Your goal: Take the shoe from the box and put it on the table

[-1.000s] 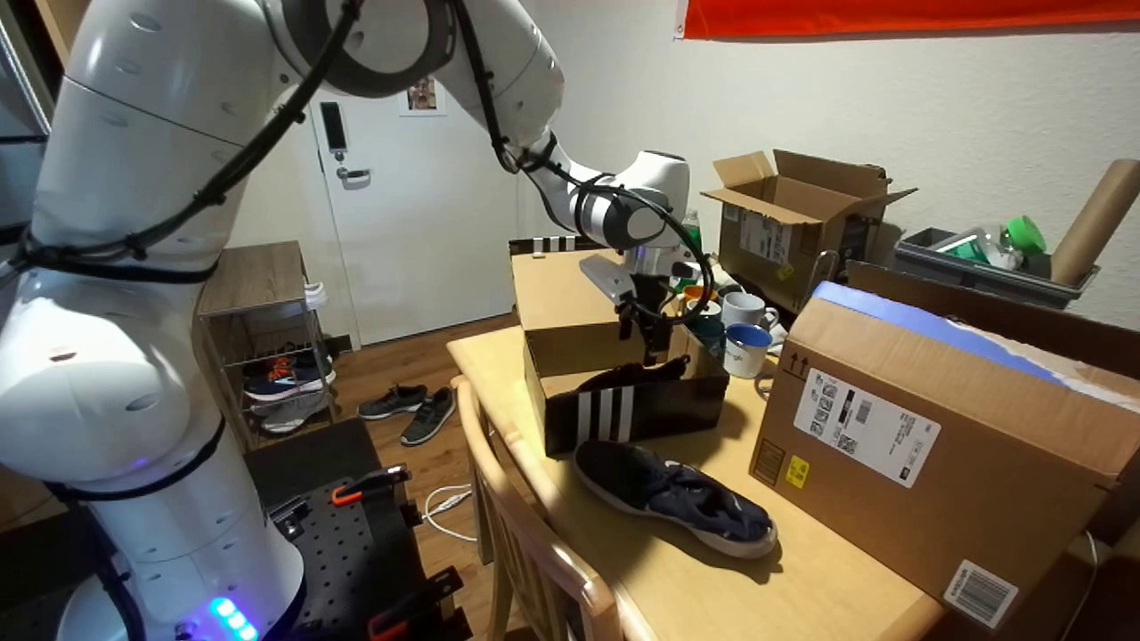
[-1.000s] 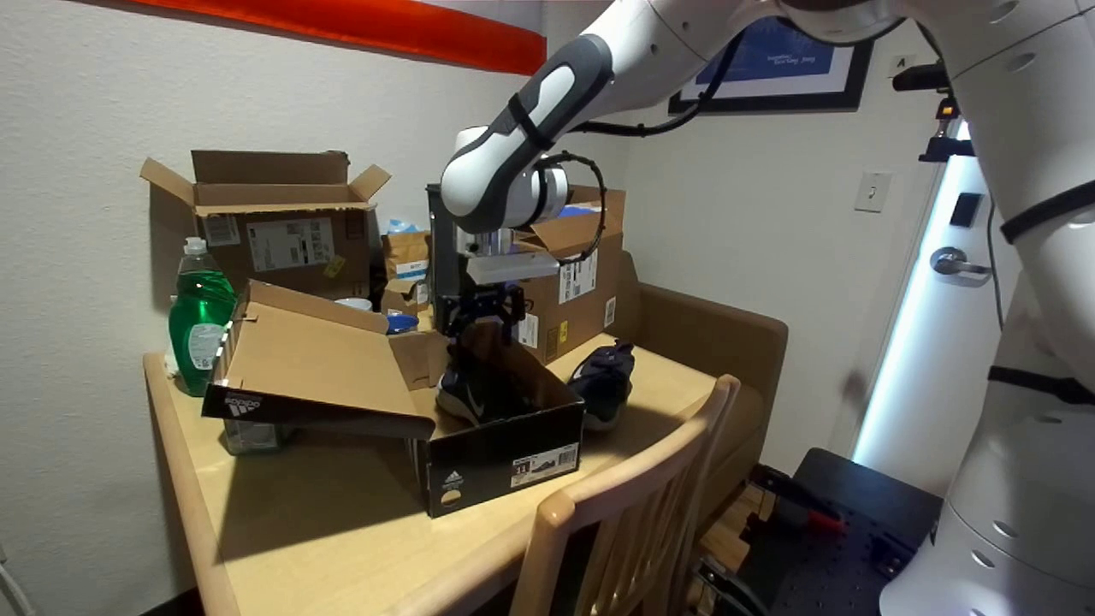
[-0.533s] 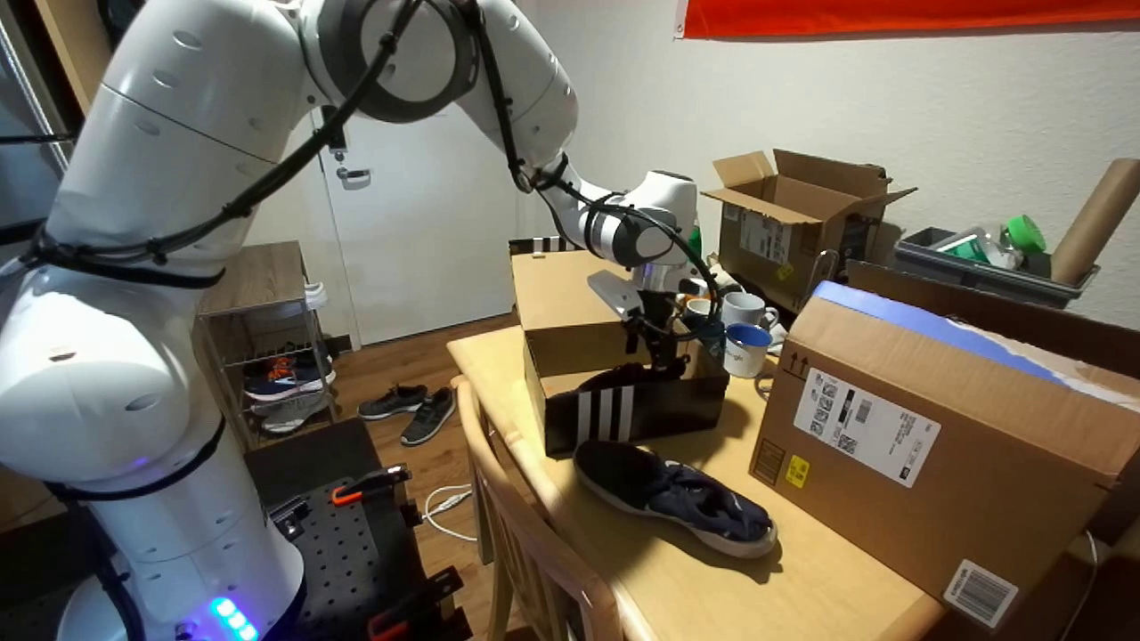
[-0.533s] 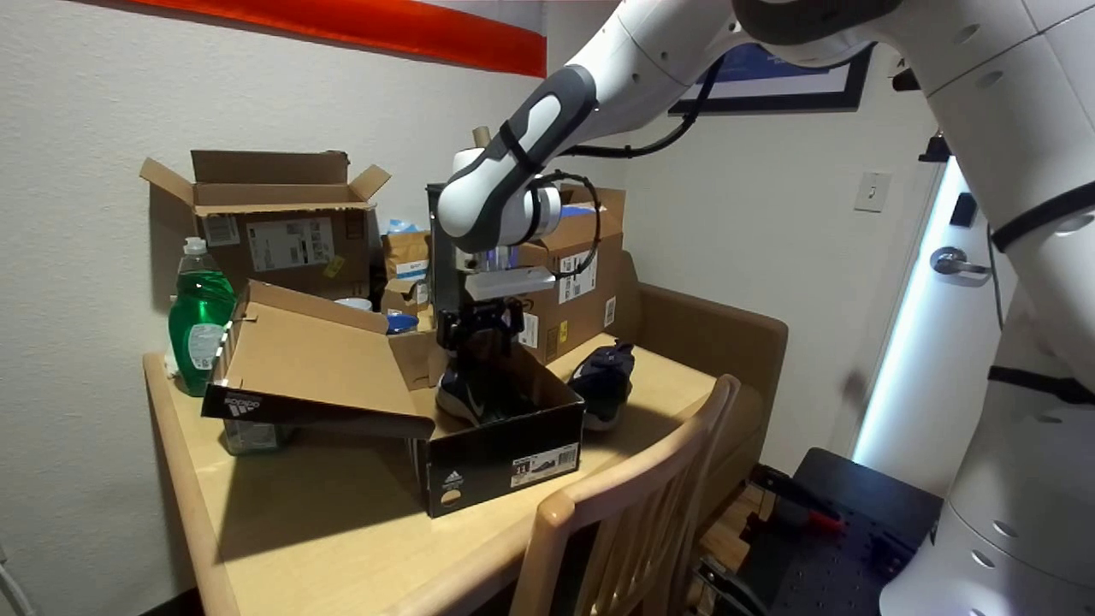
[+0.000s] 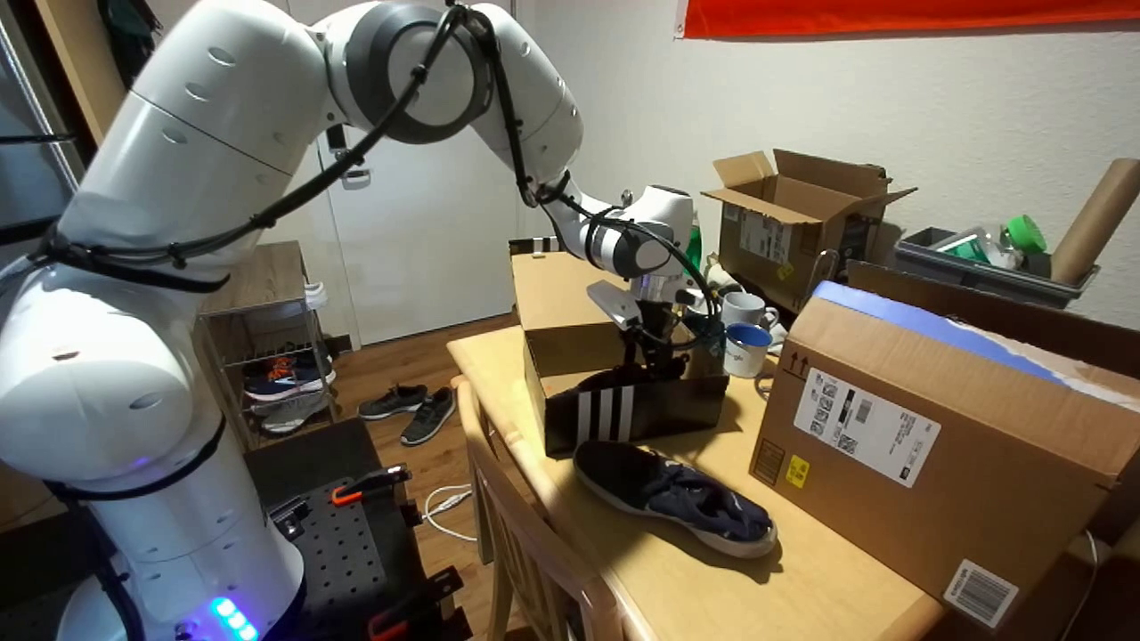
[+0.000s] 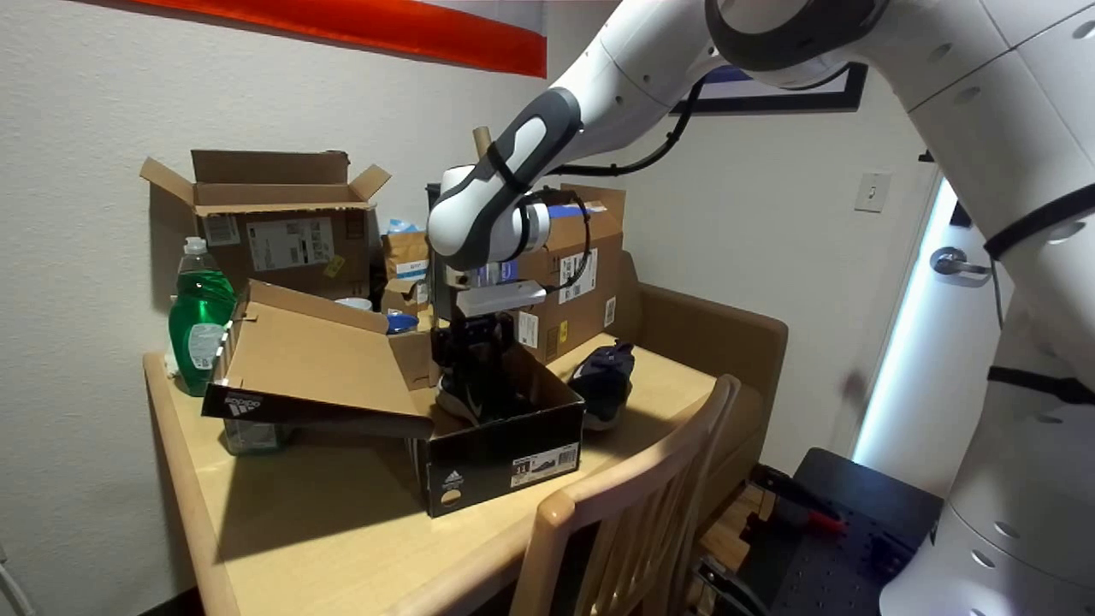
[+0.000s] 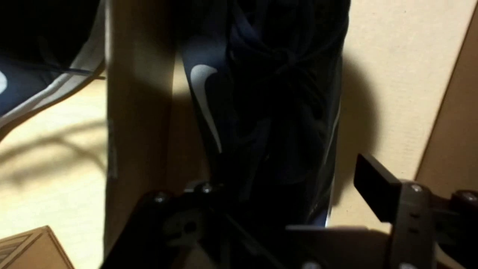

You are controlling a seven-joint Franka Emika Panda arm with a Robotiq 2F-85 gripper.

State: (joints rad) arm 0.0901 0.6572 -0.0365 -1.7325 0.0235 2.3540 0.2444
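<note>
A dark navy sneaker, the shoe (image 7: pixel 283 97), lies inside the black box (image 5: pixel 570 425) with white stripes; part of it shows above the walls in both exterior views (image 6: pixel 496 393). The box also shows in an exterior view (image 6: pixel 505 472). A like shoe (image 5: pixel 677 499) stands on the tan table (image 5: pixel 837 570) beside the box. My gripper (image 5: pixel 650 358) is open and points down into the box over the boxed shoe. In the wrist view the fingers (image 7: pixel 295 183) straddle the shoe; the right finger is apart from it. The left finger is dark, so its contact is unclear.
The box lid (image 6: pixel 316 359) stands open to one side. A large brown cardboard box (image 5: pixel 917 454), mugs (image 5: pixel 746 349) and a green soap bottle (image 6: pixel 201 316) stand on the table. Another open carton (image 6: pixel 282 239) is at the wall. A wooden chair (image 6: pixel 633 488) stands at the table's edge.
My arm has moved down, and the open gripper is lower, its fingers now below the box rim around the shoe. Both shoes and the box have not visibly moved.
</note>
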